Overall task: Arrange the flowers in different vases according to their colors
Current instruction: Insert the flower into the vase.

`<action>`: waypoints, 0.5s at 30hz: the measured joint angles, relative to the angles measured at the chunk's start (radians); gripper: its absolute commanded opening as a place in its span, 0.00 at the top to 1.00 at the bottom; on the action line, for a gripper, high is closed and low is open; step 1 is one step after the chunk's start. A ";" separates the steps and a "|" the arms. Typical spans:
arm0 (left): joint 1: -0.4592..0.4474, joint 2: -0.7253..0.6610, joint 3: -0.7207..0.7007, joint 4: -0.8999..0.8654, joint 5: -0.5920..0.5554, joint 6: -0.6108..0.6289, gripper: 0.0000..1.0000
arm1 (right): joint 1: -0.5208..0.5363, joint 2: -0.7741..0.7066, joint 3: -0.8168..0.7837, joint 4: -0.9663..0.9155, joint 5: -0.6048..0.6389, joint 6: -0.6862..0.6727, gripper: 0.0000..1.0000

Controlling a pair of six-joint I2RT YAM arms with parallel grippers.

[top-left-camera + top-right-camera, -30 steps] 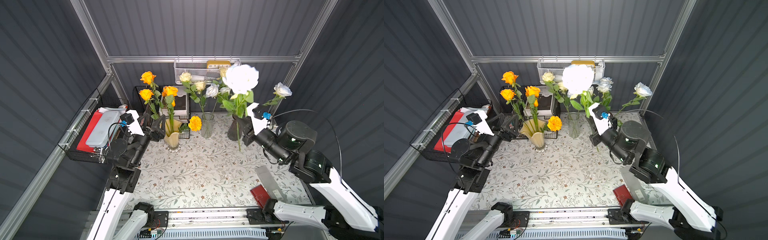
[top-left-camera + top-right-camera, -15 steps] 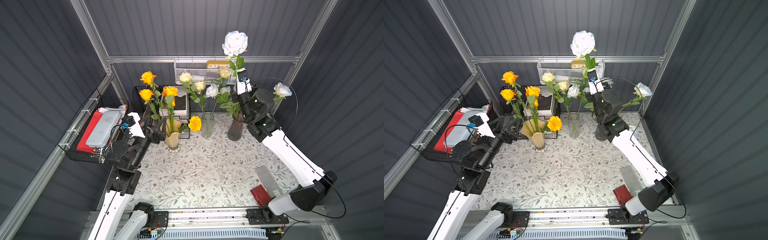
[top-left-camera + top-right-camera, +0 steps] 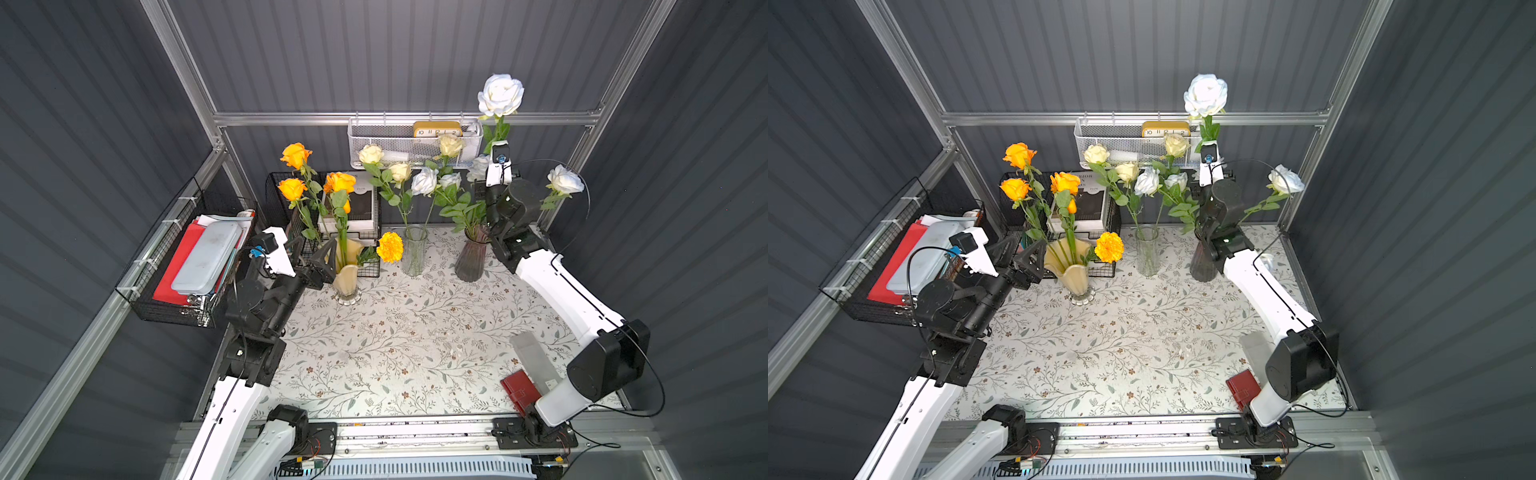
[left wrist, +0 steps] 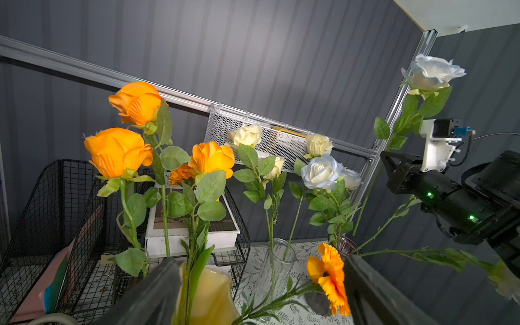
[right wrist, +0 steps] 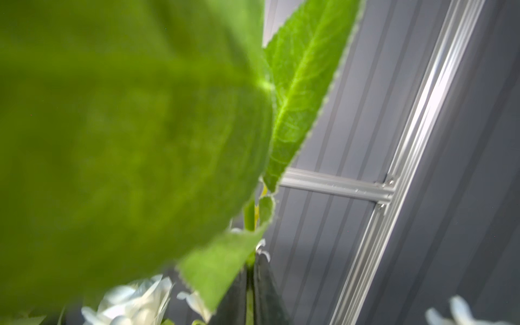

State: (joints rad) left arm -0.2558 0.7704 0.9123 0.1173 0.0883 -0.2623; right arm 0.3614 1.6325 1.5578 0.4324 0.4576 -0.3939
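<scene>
Dark ribbed walls [image 3: 374,50] + alu frame [image 3: 399,118] box in a floral-print surface [image 3: 395,340].

Both top views: three vases in a row at mid-frame, at the back of the surface. Pale yellow vase [image 3: 347,276] w/ orange roses [image 3: 296,154] + a marigold [image 3: 390,247]. Clear glass vase [image 3: 414,249] w/ cream roses [image 3: 371,154]. Purple ribbed vase [image 3: 471,259] w/ white roses [image 3: 424,181]. R gripper [image 3: 494,144] points up at upper right of frame, pinched on the stem of a white rose [image 3: 500,95], bloom high above the purple vase. L gripper [image 3: 311,249] is left of centre, jaws wide, empty, just beside the yellow vase.

Left wrist view: held rose at upper right. Its bare lower stem slants down toward the purple vase mouth at lower centre-right; can't tell if the tip is inside. L gripper fingers [image 4: 152,295] sit along the bottom edge, well apart, nothing gripped.

Right wrist view: mostly a blurred green leaf [image 5: 126,126]. At bottom centre the dark fingers [image 5: 264,289] are clamped on the thin stem.

Handling, my read: fake rose is light but top-heavy. Stem is thin, prob. wire-cored, so it bends & springs. Leaves are soft and will snag neighbours. Best hold = bare stem under the leaves. The purple vase is narrow, crowded and breakable glass, and may tip if the stem is pushed sideways, so feed it straight down.
</scene>
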 measured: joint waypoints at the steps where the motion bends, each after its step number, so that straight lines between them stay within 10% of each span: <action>1: 0.000 0.000 -0.002 0.000 0.000 0.000 0.06 | 0.000 0.008 -0.016 0.011 0.000 0.011 1.00; 5: 0.000 0.000 -0.008 0.000 -0.003 0.000 0.06 | 0.000 0.021 -0.084 0.037 0.003 0.042 0.97; 9: 0.000 0.000 -0.014 0.000 -0.003 0.000 0.05 | 0.000 0.021 -0.137 0.059 0.014 0.070 0.57; 15: 0.000 0.007 -0.018 -0.005 -0.003 -0.004 0.04 | 0.000 -0.031 -0.150 0.050 0.001 0.096 0.34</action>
State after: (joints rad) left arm -0.2558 0.7776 0.8944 0.1120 0.0853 -0.2665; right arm 0.3618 1.6016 1.4075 0.4824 0.4587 -0.2981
